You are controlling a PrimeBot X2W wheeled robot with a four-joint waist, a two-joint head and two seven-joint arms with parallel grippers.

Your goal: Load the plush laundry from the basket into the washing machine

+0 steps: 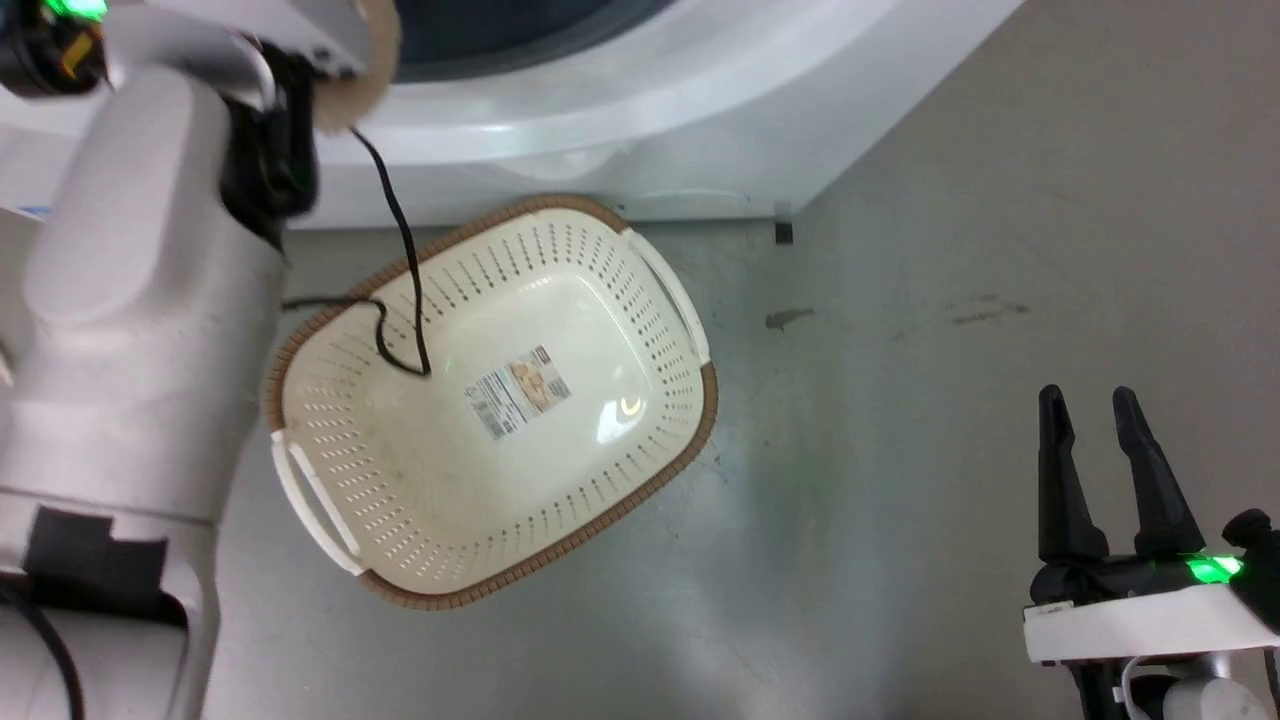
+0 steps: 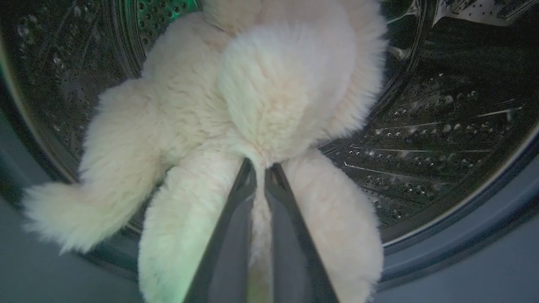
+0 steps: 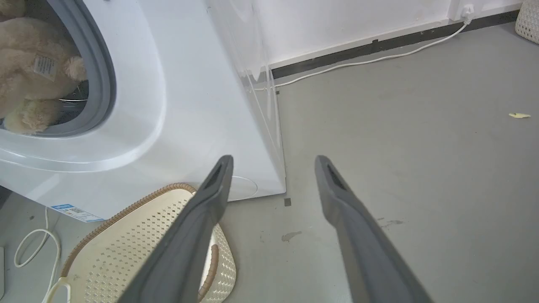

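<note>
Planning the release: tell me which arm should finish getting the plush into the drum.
Left. The left gripper is shut on the plush laundry, holding it at the mouth of the washing machine. The right gripper is open and empty, over the floor.

A grey floor (image 3: 421, 168) meets a white wall (image 3: 337, 25) along a dark baseboard (image 3: 358, 47) at the top of the right wrist view. A white cable (image 3: 379, 59) runs beside the baseboard to a socket (image 3: 466, 9) at the upper right. A yellowish scrap (image 3: 518, 115) lies at the right edge, a dark stain (image 3: 291, 236) lower middle, and a looped white cord (image 3: 31, 248) lower left.
</note>
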